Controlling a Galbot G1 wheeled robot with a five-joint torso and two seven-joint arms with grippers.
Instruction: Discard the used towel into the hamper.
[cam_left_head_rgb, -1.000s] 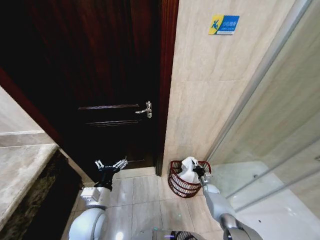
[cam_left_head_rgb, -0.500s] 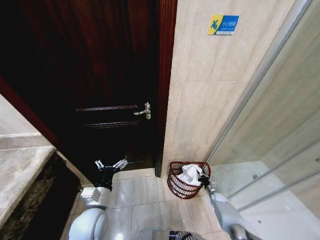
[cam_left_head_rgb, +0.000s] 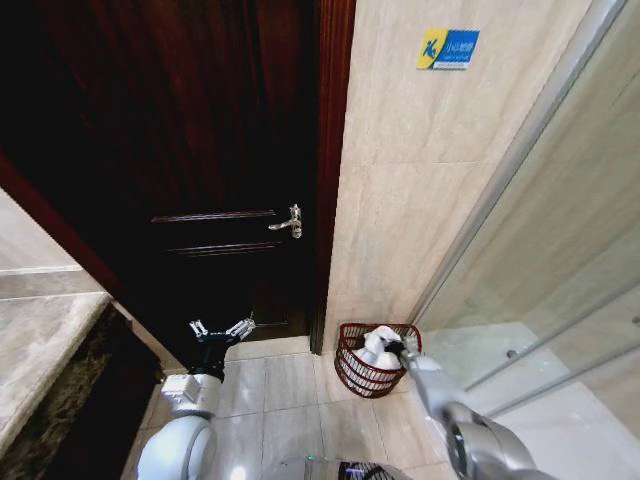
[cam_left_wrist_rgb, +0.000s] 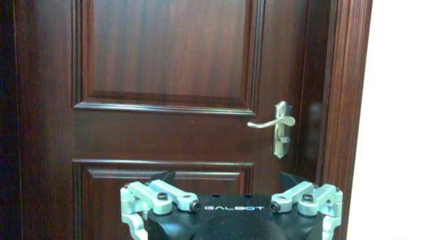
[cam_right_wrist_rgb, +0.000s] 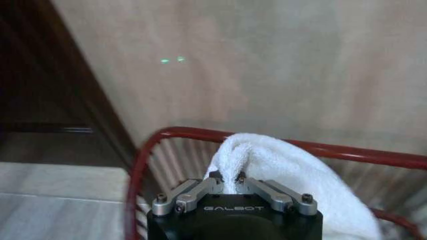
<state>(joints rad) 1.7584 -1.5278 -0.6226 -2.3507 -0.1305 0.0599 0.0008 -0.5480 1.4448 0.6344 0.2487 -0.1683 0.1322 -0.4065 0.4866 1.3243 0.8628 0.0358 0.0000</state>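
Hamper (cam_left_head_rgb: 363, 369), red-brown wire basket, sits on floor by the wall. White towel (cam_left_head_rgb: 376, 344) bunched inside. Right gripper (cam_left_head_rgb: 394, 347) over the rim, fingers pinched on towel. Left gripper (cam_left_head_rgb: 222, 331) idle, spread wide, facing door (cam_left_wrist_rgb: 167, 100).

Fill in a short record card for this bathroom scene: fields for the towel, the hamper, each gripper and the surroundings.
towel: white towel, bunched inside the hamper, pinched by the right gripper
hamper: red wire hamper on the floor tiles by the wall, beside the door
right gripper: right gripper at the hamper rim, shut on the towel
left gripper: left gripper open, raised facing the dark wooden door
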